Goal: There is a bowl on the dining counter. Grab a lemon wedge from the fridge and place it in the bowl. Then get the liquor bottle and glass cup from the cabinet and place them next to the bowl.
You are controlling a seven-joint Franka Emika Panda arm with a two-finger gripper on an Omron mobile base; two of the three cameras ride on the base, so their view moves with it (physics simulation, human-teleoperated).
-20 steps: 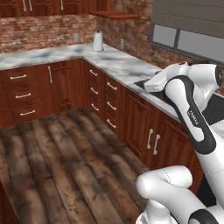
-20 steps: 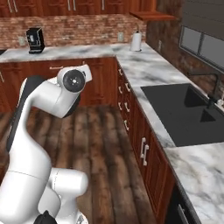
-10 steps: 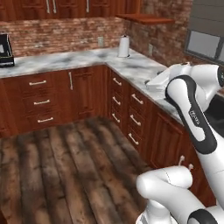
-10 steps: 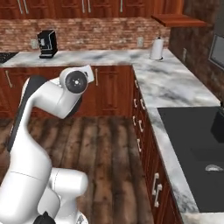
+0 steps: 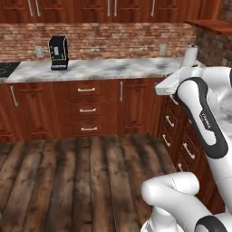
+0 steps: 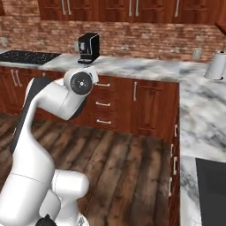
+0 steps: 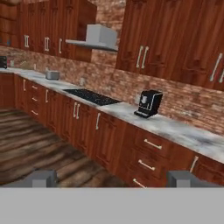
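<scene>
Ahead of my gripper (image 7: 111, 178), fingers spread wide w/ nothing held, I see just wall counter (image 7: 175, 129), coffee machine (image 7: 148, 103) & cooktop (image 7: 92, 96), no fridge or bowl visible yet, so I'd keep arm tucked & turn slowly.

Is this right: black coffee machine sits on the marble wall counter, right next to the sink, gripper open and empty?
Not quite. The coffee machine stands on the marble wall counter beside the black cooktop, not a sink; the hand view shows it. The gripper is open and empty.
</scene>
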